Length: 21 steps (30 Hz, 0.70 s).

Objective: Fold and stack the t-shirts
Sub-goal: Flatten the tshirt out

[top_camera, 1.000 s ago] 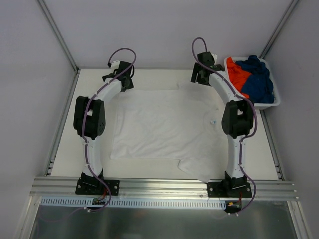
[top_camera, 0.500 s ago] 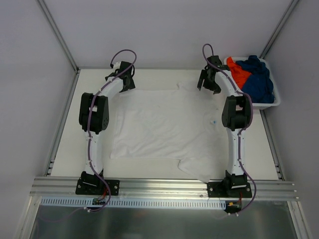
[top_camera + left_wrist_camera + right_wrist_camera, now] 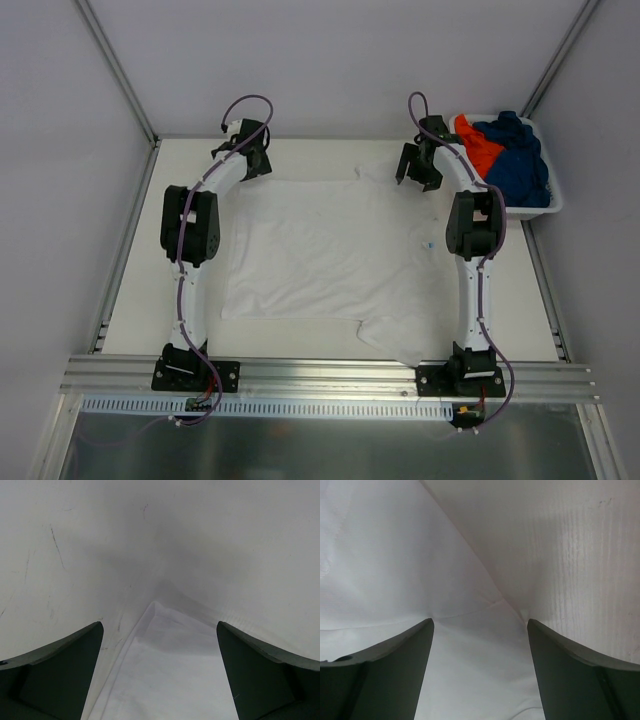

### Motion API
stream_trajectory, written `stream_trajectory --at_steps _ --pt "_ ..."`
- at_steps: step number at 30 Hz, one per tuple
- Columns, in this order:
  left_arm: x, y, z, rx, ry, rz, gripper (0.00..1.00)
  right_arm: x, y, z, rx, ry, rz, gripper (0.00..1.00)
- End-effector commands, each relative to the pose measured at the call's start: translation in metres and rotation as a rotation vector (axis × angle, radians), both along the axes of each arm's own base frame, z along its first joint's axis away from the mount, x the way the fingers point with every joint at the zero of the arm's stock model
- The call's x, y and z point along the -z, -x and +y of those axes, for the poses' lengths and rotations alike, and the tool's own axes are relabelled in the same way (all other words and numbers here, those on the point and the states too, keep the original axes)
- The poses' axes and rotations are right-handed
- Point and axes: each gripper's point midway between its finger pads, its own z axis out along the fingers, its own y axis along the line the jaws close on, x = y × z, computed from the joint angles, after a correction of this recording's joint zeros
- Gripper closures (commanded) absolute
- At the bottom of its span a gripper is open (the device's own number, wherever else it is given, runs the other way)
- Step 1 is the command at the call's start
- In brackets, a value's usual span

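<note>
The white t-shirt lies spread flat on the table, its tiny blue mark near the right arm. My left gripper hangs open over the shirt's far left corner; that corner lies between the two fingers. My right gripper hangs open over the far right sleeve, and white cloth fills the gap between its fingers. The orange t-shirt and the dark blue t-shirt lie crumpled in the white basket at the far right.
The cream table top shows bare strips left of and behind the shirt. Grey walls with metal frame rails close in the back and sides. The basket stands close to the right arm's elbow.
Both grippers have moved to the shirt's far corners: the left a little lower, the right further down towards the sleeve. The shirt has not moved.
</note>
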Motion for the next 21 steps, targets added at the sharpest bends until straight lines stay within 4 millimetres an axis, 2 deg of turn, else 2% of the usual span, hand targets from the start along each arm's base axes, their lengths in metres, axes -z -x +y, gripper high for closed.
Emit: stream_trajectory --at_steps 1,4,5,8,9,11,17,21 --pt "-0.001 -0.009 0.006 0.007 0.007 0.001 0.01 -0.032 -0.022 0.004 -0.037 -0.019 -0.112 0.2" --pt "0.0 -0.01 0.005 0.012 0.032 0.0 0.01 -0.038 -0.031 0.012 -0.06 -0.057 -0.145 0.2" --pt "0.0 -0.01 0.005 0.011 0.039 0.0 0.01 -0.032 -0.033 0.015 -0.064 -0.066 -0.138 0.19" --pt "0.002 -0.011 0.004 0.018 0.051 0.004 0.01 -0.035 -0.041 0.024 -0.087 -0.119 -0.156 0.18" --pt "0.002 -0.012 0.004 0.018 0.055 0.003 0.01 -0.027 -0.043 0.025 -0.086 -0.136 -0.146 0.18" --pt "0.003 -0.013 0.003 0.025 0.066 0.004 0.01 -0.026 -0.045 0.033 -0.102 -0.186 -0.153 0.17" --pt "0.005 -0.021 -0.003 0.056 0.107 0.002 0.02 -0.011 -0.043 0.033 -0.093 -0.216 -0.123 0.17" --pt "0.007 -0.021 -0.008 0.073 0.133 0.008 0.03 -0.015 -0.042 0.03 -0.084 -0.207 -0.124 0.17"
